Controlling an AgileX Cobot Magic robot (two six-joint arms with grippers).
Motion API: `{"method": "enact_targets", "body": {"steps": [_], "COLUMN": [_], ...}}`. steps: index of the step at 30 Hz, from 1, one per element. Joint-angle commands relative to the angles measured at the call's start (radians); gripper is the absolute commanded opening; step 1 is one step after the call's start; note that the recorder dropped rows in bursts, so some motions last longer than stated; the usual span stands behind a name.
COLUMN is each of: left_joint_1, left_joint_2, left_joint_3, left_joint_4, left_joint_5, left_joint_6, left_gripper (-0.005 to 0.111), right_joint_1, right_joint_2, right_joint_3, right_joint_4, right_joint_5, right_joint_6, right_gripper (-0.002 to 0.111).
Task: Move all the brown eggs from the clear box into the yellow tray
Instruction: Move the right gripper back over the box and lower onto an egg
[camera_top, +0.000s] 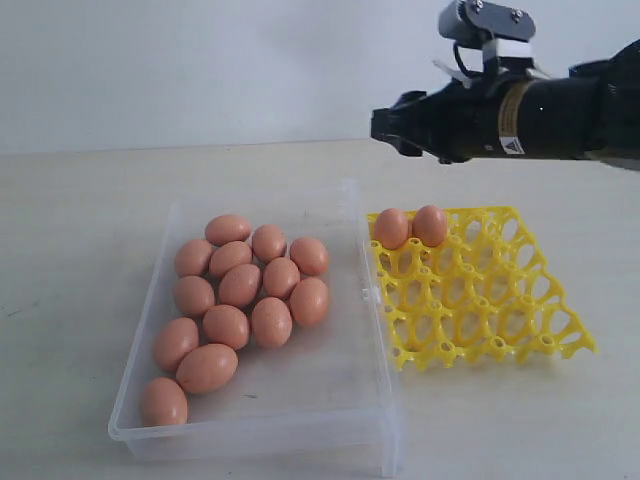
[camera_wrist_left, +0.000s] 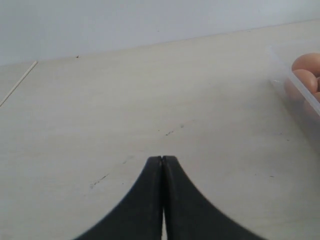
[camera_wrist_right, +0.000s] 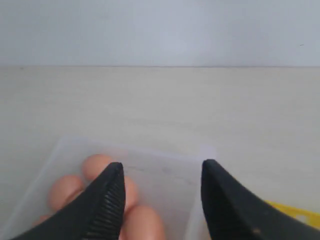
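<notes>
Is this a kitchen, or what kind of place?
Probably a robot testing lab, not a kitchen: a black robot arm hangs over a pale table by a blank wall, with brown eggs, a clear box and a yellow tray.

Exterior view high, oblique over the table (camera_top: 70, 220); wrist views low, close, forward-facing; clear box (camera_top: 330, 390) apparently common to all.
</notes>
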Motion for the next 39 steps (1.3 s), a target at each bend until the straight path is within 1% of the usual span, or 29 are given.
{"method": "enact_targets", "body": {"steps": [1, 2, 3, 5, 7, 8, 12, 14, 15, 20, 23, 26, 29, 33, 34, 39], "left_joint_1": [0.002, 0.002, 0.002, 0.002, 0.002, 0.002, 0.002, 0.002, 0.002, 0.002, 0.002, 0.002, 0.002, 0.002, 0.002, 0.002], "left_joint_2": [-0.006, -0.006, -0.006, -0.006, -0.006, -0.006, -0.006, -0.006, -0.006, -0.006, -0.006, -0.006, -0.006, -0.006, -0.006, -0.006], "left_joint_3": [-0.004, -0.004, -0.004, -0.004, -0.004, -0.004, -0.004, -0.004, -0.004, -0.004, -0.004, -0.004, -0.004, -0.004, -0.004, -0.004], "left_joint_4": [-0.001, -0.001, -0.001, -0.001, -0.001, -0.001, -0.001, -0.001, -0.001, -0.001, -0.001, -0.001, -0.001, -0.001, -0.001, -0.001], "left_joint_5": [-0.006, -0.006, -0.006, -0.006, -0.006, -0.006, -0.006, -0.006, -0.006, -0.006, -0.006, -0.006, -0.006, -0.006, -0.006, -0.006], "left_joint_6": [-0.005, -0.005, -0.005, -0.005, -0.005, -0.005, -0.005, -0.005, -0.005, -0.005, -0.005, -0.005, -0.005, -0.005, -0.005, -0.005], "left_gripper": [0.0, 0.0, 0.0, 0.0, 0.0, 0.0, 0.0, 0.0, 0.0, 0.0, 0.0, 0.0, 0.0, 0.0, 0.0, 0.0], "right_joint_1": [0.089, 0.115, 0.135, 0.173, 0.208, 0.225, 0.262, 0.277, 0.283, 0.283, 0.283, 0.283, 0.289, 0.312, 0.312, 0.322], "right_joint_2": [-0.027, -0.02, -0.013, 0.013, 0.045, 0.062, 0.132, 0.151, 0.157, 0.162, 0.151, 0.137, 0.105, 0.062, 0.057, 0.034], "right_joint_3": [-0.088, -0.115, -0.143, -0.182, -0.212, -0.224, -0.25, -0.25, -0.25, -0.246, -0.216, -0.167, -0.099, -0.044, -0.042, -0.051], "right_joint_4": [-0.494, -0.569, -0.592, -0.592, -0.592, -0.592, -0.592, -0.592, -0.592, -0.592, -0.592, -0.489, -0.356, -0.051, -0.005, 0.019], "right_joint_5": [-0.171, -0.219, -0.258, -0.346, -0.386, -0.388, -0.336, -0.257, -0.189, 0.04, 0.171, 0.298, 0.327, 0.31, 0.31, 0.297], "right_joint_6": [0.556, 0.608, 0.662, 0.686, 0.691, 0.703, 0.711, 0.708, 0.693, 0.577, 0.458, 0.264, 0.061, -0.175, -0.194, -0.153], "right_gripper": [0.033, 0.028, 0.024, 0.013, 0.002, 0.0, 0.0, 0.0, 0.0, 0.0, 0.0, 0.0, 0.0, 0.0, 0.0, 0.0]}}
